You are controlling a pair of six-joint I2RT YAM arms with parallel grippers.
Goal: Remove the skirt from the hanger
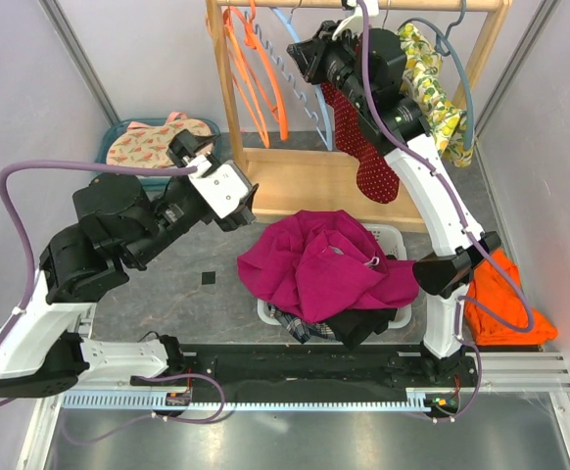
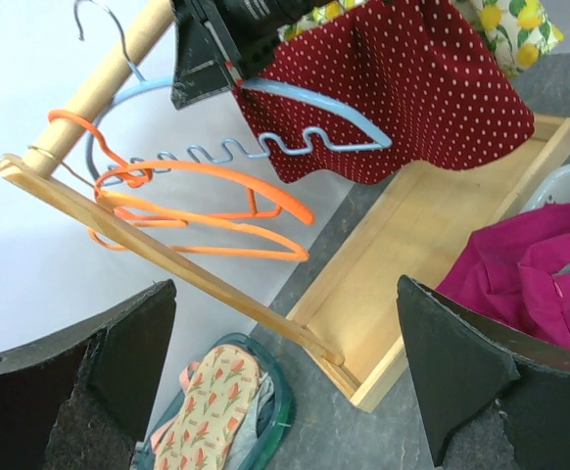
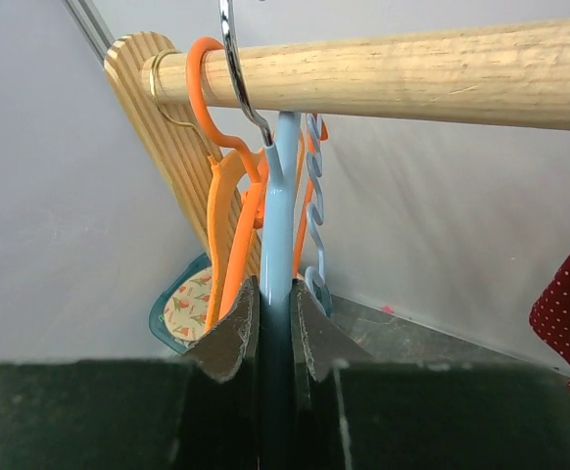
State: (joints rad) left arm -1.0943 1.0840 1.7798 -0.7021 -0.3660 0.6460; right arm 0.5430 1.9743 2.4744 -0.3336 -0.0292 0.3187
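The skirt (image 1: 368, 157) is dark red with white dots and hangs from the wooden rail, right of an empty light blue hanger (image 1: 303, 88). My right gripper (image 1: 312, 57) is up at the rail, shut on the blue hanger's shoulder, as the right wrist view (image 3: 275, 304) shows. The skirt's edge shows at that view's right (image 3: 569, 313). In the left wrist view the skirt (image 2: 403, 88) hangs behind the blue hanger (image 2: 324, 103). My left gripper (image 1: 249, 206) is open and empty in mid-air, left of the rack, its jaws wide apart (image 2: 285, 294).
Orange hangers (image 2: 216, 196) hang left of the blue one. A lemon-print garment (image 1: 437, 88) hangs at the right. The wooden rack base (image 1: 305, 186) lies below. A white basket (image 1: 395, 235) holds magenta clothes. A teal bin (image 1: 118, 132) holds a floral garment. Orange cloth (image 1: 500, 299) lies at the right.
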